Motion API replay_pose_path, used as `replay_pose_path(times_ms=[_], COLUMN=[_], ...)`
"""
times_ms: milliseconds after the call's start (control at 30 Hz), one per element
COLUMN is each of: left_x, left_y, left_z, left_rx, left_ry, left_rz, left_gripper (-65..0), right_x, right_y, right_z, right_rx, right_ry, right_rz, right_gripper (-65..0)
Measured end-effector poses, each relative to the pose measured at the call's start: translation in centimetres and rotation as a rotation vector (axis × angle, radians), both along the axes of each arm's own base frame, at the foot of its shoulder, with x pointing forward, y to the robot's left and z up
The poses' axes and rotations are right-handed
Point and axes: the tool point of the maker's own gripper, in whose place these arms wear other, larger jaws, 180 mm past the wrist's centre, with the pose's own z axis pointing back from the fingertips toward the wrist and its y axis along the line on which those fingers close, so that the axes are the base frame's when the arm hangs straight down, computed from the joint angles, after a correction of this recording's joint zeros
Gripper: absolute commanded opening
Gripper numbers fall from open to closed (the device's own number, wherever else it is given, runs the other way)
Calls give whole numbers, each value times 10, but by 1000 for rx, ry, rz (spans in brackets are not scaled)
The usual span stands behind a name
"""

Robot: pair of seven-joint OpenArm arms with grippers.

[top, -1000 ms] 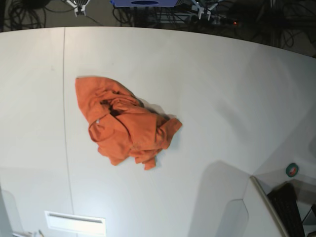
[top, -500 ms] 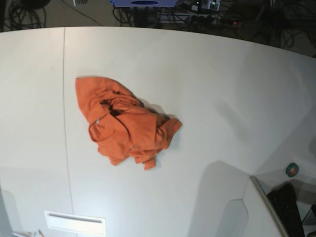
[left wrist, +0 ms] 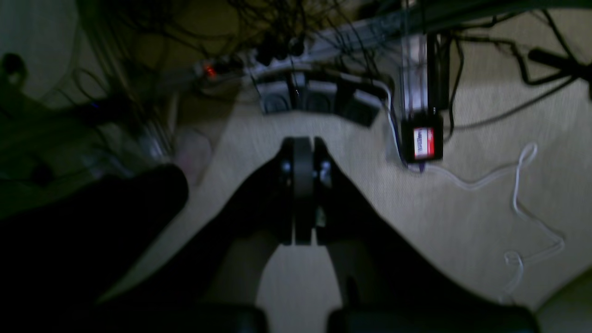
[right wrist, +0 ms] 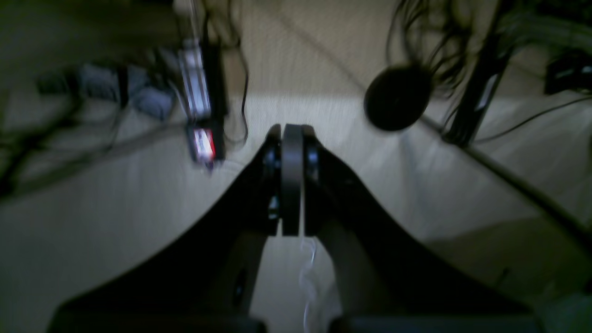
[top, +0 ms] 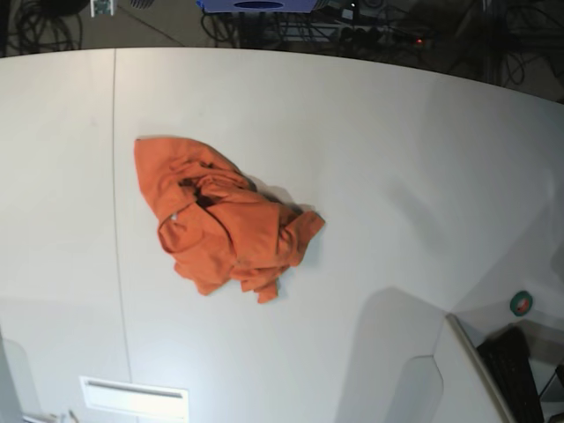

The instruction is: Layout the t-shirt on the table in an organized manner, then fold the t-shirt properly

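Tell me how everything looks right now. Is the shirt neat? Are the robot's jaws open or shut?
t-shirt: crumpled in a heap, not spread out, not folded, nothing touching it.
table: bare around the shirt.
left gripper: jaws shut, holding nothing, off the table above the floor.
right gripper: jaws shut, holding nothing, also above the floor.

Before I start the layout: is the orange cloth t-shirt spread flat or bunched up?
Bunched up. The orange cloth t-shirt lies in a crumpled heap with overlapping folds on the white table.
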Motion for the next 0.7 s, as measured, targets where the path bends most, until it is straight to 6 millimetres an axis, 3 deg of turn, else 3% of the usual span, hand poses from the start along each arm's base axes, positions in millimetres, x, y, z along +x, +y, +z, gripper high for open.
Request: replay_pose_path(times_ms=[100, 233, 400, 567, 667, 700], left_x=[20, 61, 113, 171, 184, 186], left_y=[-13, -29, -41, -36, -39, -40], left_z=[26, 69, 111, 126, 125, 120], left_rx=[-27, -84, -188, -226, -242, -238], left_ry=[-79, -229, -384, -518, -510, -476], left_rz=[-15, -16, 59, 118, 122, 121], left_gripper=[-650, -650, -650, -650, -650, -597], right_x=[30, 79, 131, 187, 217, 224], right_y=[8, 21, 48, 62, 72, 79], right_z=[30, 69, 84, 85, 96, 100], right_rx=[5, 26, 88, 117, 121, 132], right_ry=[-102, -258, -225, -94, -132, -142], right_rz=[0, -10, 40, 61, 99, 118], right_gripper=[-650, -650, -650, -650, -650, -650])
